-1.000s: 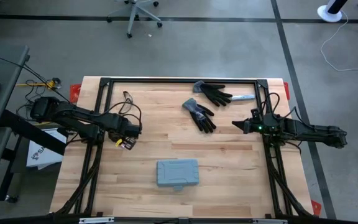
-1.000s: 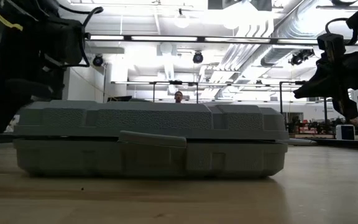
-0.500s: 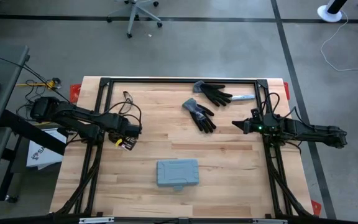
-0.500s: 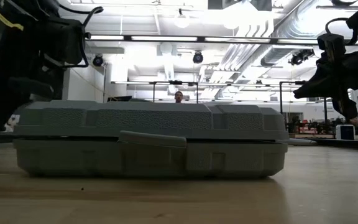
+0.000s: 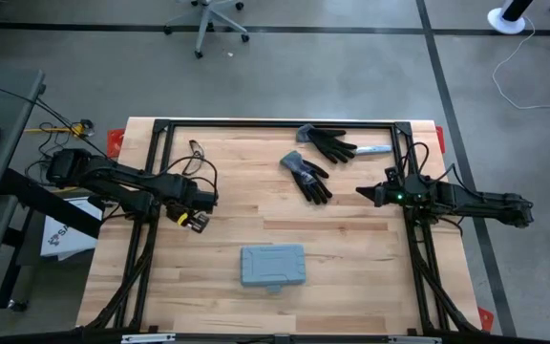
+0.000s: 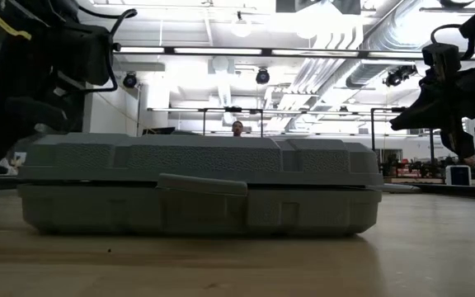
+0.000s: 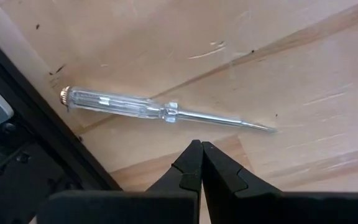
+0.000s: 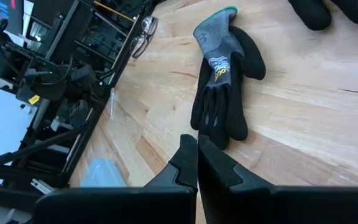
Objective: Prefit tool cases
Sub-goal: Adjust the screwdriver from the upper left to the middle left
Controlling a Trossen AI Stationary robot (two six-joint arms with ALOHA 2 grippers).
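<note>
Stillness is the main news: across the last second almost nothing on the desk point(image 5: 351, 239) has shifted. The tool case point(image 5: 273, 267) lies flat and closed near the middle of the front edge, latch tab toward that edge, untouched and well apart from both arms. The only change is slight: in the low view the left arm's dark bulk at the picture's edge has drifted a little, while the high view shows no real displacement.

The left gripper point(image 7: 201, 149) is clenched on nothing, hovering over the left side of the desk just beside a clear-handled screwdriver point(image 7: 160, 112). The right gripper point(image 8: 197, 144) is likewise clenched and empty, hanging near the right edge and pointing toward the nearer of two black-and-grey gloves point(image 8: 224, 81) that lie toward the back edge.

My reading is that the task has not truly begun: no arm has approached the case, and both would need to open their fingers and travel toward the front edge before any fitting could start.
</note>
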